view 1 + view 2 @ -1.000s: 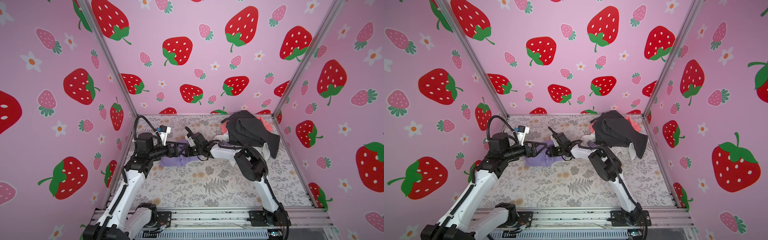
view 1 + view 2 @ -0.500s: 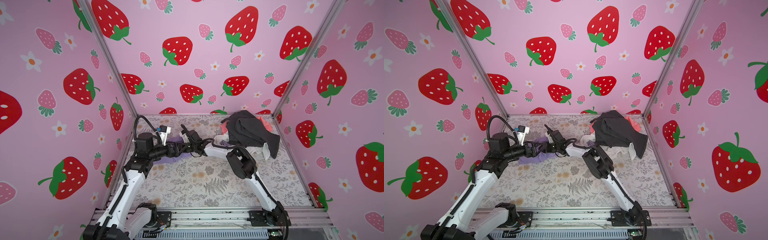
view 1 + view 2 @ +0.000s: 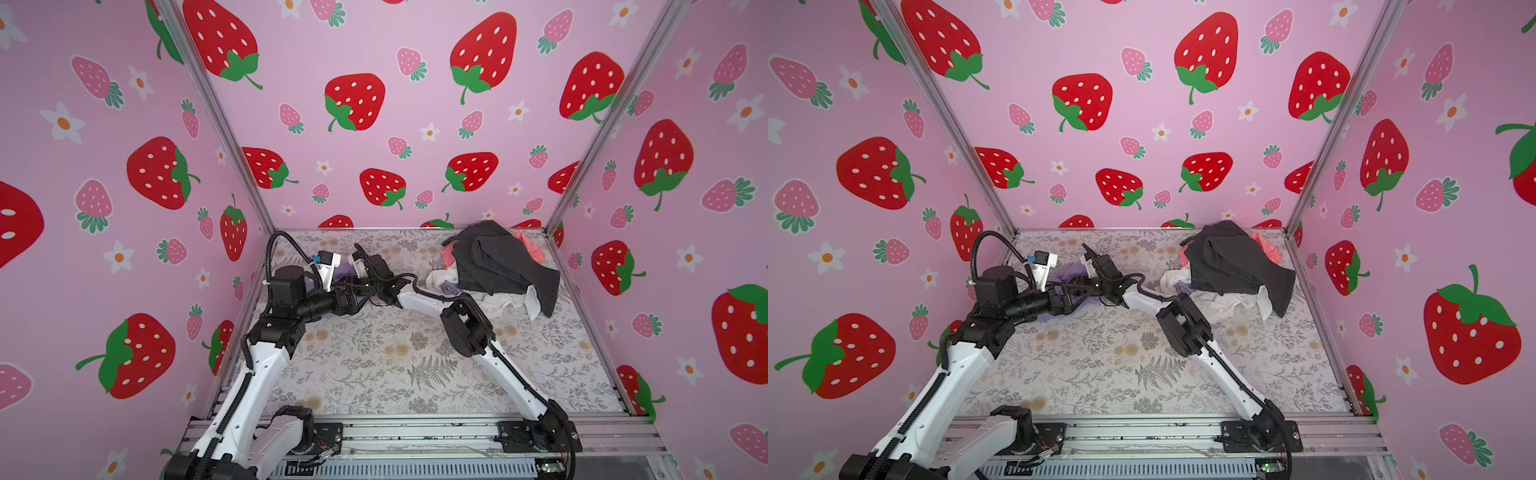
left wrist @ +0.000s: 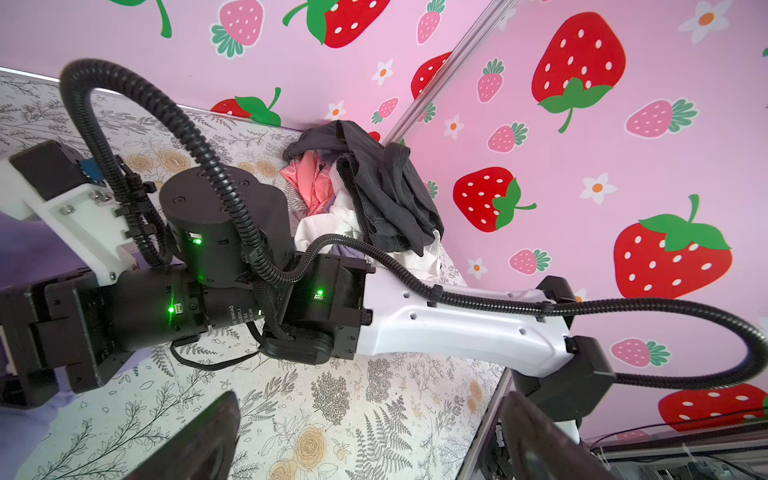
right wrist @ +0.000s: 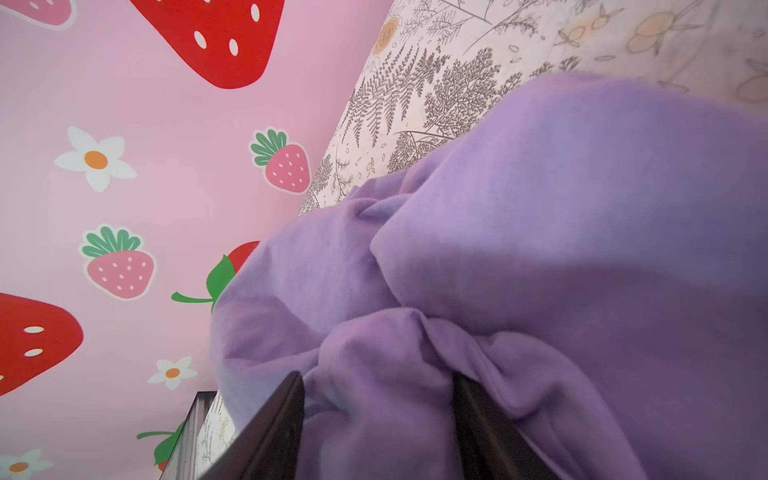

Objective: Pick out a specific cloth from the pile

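Swamping the right gripper (image 5: 377,378), the cloth (image 5: 561,232) hides whether it grips.

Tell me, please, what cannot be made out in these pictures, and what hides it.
Whether the right gripper holds the cloth: right wrist view, fabric bunched between its fingers hides the contact.
The cloth's outline: both top views, the left arm and the right arm cover most of it.
Lower layers of the pile: every view showing it, the dark grey garment lies on top.
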Robot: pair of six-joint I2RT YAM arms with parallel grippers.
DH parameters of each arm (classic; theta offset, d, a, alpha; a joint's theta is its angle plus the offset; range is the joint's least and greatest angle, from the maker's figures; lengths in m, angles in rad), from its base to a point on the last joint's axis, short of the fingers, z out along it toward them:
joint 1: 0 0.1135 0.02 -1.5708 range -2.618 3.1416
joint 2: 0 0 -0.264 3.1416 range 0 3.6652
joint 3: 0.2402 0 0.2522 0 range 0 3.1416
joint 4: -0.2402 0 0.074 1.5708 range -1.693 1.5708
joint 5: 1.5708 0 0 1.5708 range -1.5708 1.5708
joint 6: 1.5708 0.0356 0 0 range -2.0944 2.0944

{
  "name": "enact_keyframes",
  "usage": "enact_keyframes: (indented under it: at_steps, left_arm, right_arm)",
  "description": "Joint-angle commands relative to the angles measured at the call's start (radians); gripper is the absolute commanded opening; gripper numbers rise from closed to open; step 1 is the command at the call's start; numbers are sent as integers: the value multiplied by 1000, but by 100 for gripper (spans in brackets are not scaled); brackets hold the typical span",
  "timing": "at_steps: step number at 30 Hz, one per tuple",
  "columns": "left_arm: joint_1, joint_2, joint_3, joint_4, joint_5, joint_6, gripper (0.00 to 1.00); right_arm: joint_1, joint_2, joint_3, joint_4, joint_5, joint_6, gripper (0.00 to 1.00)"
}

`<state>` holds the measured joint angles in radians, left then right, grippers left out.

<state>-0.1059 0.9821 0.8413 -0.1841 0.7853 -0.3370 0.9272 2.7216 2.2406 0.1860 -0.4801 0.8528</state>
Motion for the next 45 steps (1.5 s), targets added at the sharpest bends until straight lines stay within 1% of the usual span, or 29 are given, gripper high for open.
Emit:
enact_keyframes:
  at_steps: [1,7,12,16,17,21,22,29,34,41,45]
  left_arm:
    - [-4,-13,-1,8,7,10,99]
    - [-4,-8,0,7,6,12,99]
    - [-5,-10,0,5,6,14,99]
    - [-5,-12,2,5,5,12,99]
    - [-5,-13,2,4,5,12,99]
    - [-3,-21,2,3,6,11,99]
    - [-4,-23,2,3,6,10,99]
    - [-8,-43,-3,5,2,6,99]
    - [-15,-51,-5,5,1,6,99]
    - [-27,-59,-10,2,-14,9,99]
    - [-33,-59,-10,-4,-18,9,99]
  right_arm:
    - [2,43,54,53,-11,41,61]
    - [-9,74,77,135,-17,72,63]
    - [-10,58,73,121,-32,50,65]
    - [-12,-13,-10,106,-15,3,68]
    - [-12,-37,-37,99,-7,-11,72]
    - [-14,-103,-72,-3,37,-97,77]
    - [-14,-115,-77,-21,41,-112,80]
    - [-20,-214,-188,-42,59,-149,86]
    - [-32,-311,-297,-88,94,-192,85]
    - [-76,-541,-568,-90,185,-266,86]
    - [-118,-669,-715,-103,231,-301,86]
